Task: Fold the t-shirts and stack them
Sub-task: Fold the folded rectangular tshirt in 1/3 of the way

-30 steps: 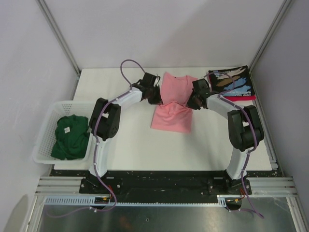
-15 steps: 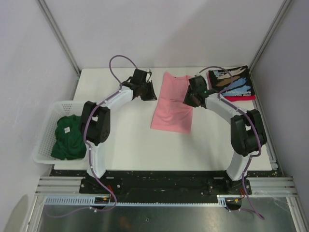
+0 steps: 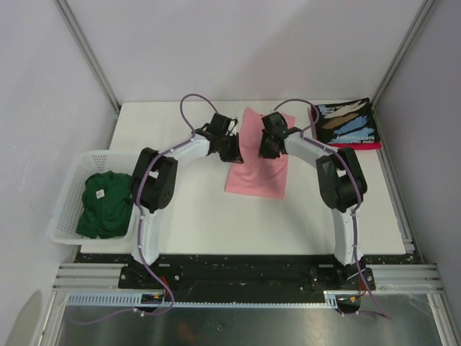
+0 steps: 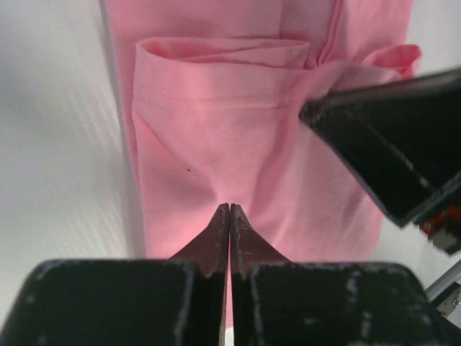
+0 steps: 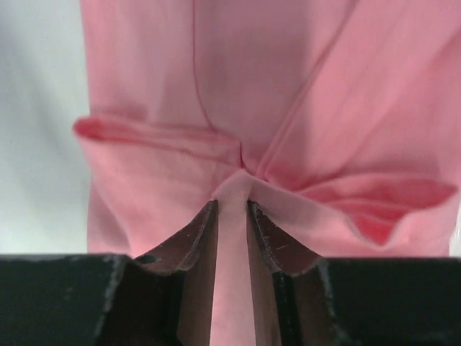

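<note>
The light pink t-shirt (image 3: 256,171) lies as a narrow folded strip at the table's middle. My left gripper (image 3: 234,148) is at its upper left edge; in the left wrist view its jaws (image 4: 230,209) are pressed together over the pink cloth (image 4: 209,130), with nothing seen between them. My right gripper (image 3: 268,144) is over the shirt's upper part and is opening around a raised pinch of pink cloth (image 5: 238,72) between its fingertips (image 5: 232,205). A dark green t-shirt (image 3: 104,204) lies in the basket. A black printed t-shirt (image 3: 346,122) lies folded on a red one (image 3: 358,146) at the back right.
The white slatted basket (image 3: 66,209) stands at the table's left edge. The right gripper's black finger (image 4: 396,151) shows close by in the left wrist view. Both forearms reach in over the back half of the table, a hand's width apart.
Both grippers have swung inward onto the pink shirt's upper part from its two sides. The left has closed fully and the right is opening around a fold.
</note>
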You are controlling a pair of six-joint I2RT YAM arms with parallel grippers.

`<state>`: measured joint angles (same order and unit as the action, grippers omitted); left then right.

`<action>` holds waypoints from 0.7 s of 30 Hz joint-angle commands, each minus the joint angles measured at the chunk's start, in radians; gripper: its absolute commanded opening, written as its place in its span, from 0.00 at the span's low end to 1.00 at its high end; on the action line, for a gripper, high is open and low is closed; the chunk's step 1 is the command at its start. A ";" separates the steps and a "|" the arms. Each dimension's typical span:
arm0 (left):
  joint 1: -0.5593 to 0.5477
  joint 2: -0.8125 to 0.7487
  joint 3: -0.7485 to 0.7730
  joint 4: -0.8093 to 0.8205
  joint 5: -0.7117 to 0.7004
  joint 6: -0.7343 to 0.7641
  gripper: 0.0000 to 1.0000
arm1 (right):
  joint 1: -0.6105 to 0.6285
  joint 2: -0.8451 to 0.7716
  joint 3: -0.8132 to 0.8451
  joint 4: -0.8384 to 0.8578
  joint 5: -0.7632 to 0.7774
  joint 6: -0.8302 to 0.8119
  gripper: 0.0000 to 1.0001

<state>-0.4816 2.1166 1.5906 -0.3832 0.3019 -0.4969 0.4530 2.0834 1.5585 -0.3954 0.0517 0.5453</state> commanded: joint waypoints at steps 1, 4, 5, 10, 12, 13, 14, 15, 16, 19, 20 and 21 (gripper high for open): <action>0.011 0.029 0.061 0.017 0.031 0.014 0.00 | -0.025 0.106 0.181 -0.058 0.014 -0.033 0.29; 0.018 0.043 0.071 0.017 0.033 0.016 0.00 | -0.021 0.158 0.268 -0.108 0.017 -0.036 0.36; 0.020 0.046 0.077 0.017 0.033 0.017 0.00 | -0.017 0.166 0.285 -0.119 0.021 -0.038 0.38; 0.025 0.058 0.123 0.018 0.027 0.012 0.00 | -0.013 0.141 0.285 -0.145 0.042 -0.038 0.42; 0.027 0.071 0.154 0.017 0.030 0.006 0.00 | -0.018 0.110 0.263 -0.139 0.042 -0.039 0.43; 0.027 0.080 0.170 0.017 0.032 0.003 0.00 | -0.021 0.093 0.253 -0.135 0.038 -0.039 0.44; 0.027 0.090 0.186 0.017 0.033 -0.001 0.00 | -0.025 0.075 0.244 -0.131 0.035 -0.039 0.44; 0.027 0.102 0.201 0.017 0.031 -0.004 0.00 | -0.027 0.058 0.235 -0.128 0.033 -0.039 0.45; 0.027 0.118 0.215 0.017 0.026 -0.006 0.00 | -0.030 0.043 0.225 -0.124 0.029 -0.039 0.45; 0.032 0.164 0.252 0.018 0.002 -0.013 0.00 | -0.039 0.008 0.202 -0.121 0.017 -0.034 0.45; 0.035 0.181 0.266 0.018 -0.005 -0.015 0.00 | -0.042 -0.003 0.190 -0.119 0.016 -0.033 0.45; 0.039 0.199 0.280 0.017 -0.012 -0.016 0.00 | -0.045 -0.014 0.176 -0.116 0.014 -0.033 0.45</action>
<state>-0.4572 2.2486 1.8053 -0.3729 0.3164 -0.4988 0.4229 2.1765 1.7615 -0.5198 0.0662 0.5217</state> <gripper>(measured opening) 0.003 0.451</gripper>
